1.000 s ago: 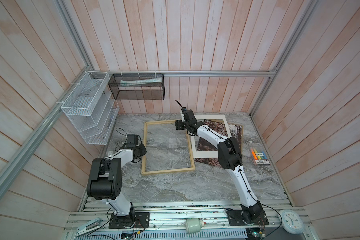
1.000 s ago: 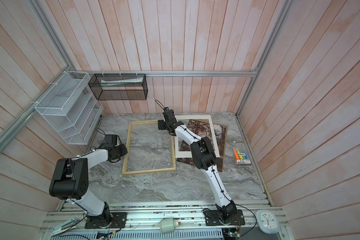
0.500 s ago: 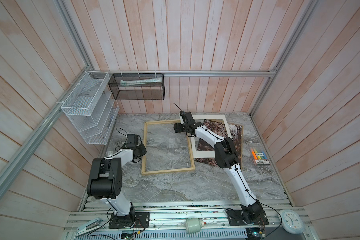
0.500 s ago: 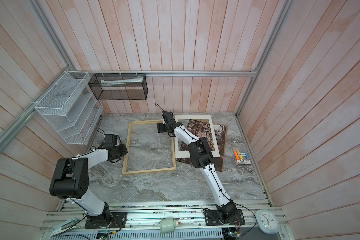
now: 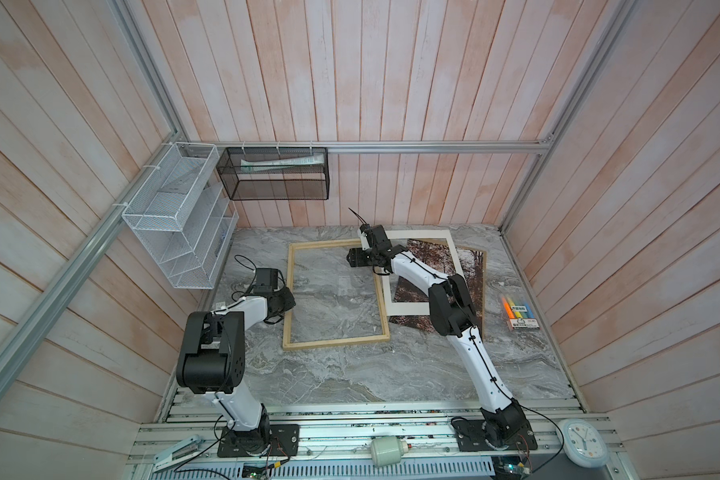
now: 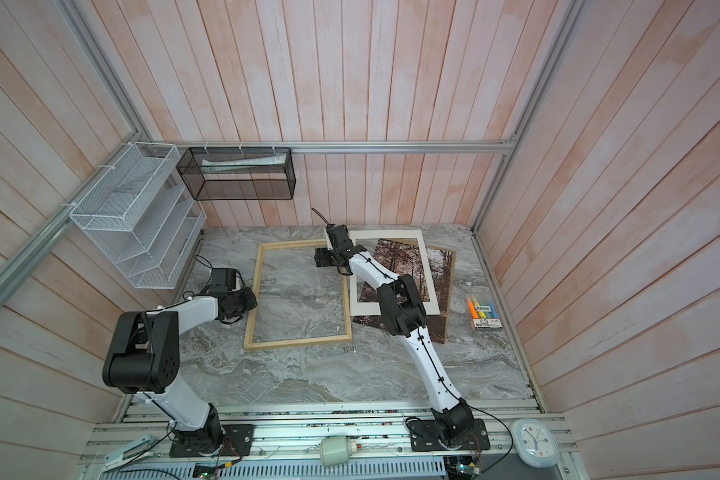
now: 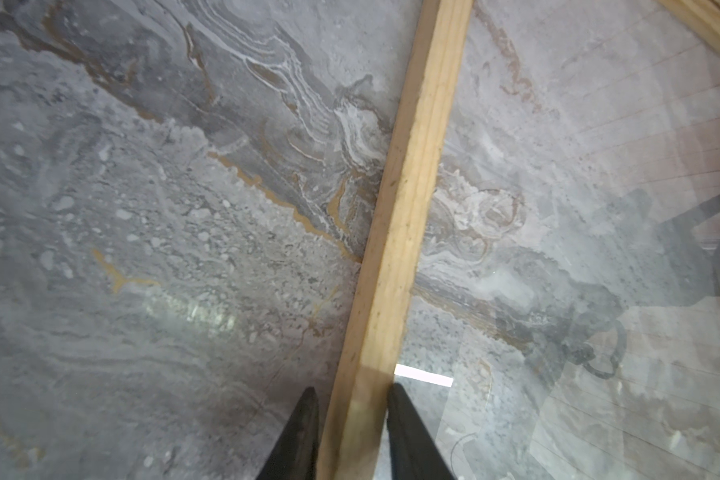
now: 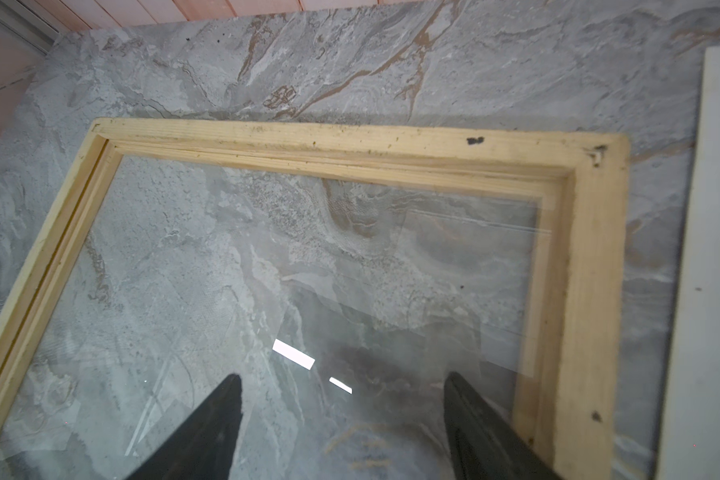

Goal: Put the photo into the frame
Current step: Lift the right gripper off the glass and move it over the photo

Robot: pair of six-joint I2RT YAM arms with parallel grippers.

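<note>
While the frame lies flat on the marble table, its left rail is pinched by the left gripper, with one of the fingers set on each side of the wood. The right gripper is held over the glass just inside the frame's far right corner, its fingers spread wide and nothing gripped. The photo is seen outside the frame, just right of it on the table, tilted. It is partly covered by the white mat and hidden in part by the right arm.
</note>
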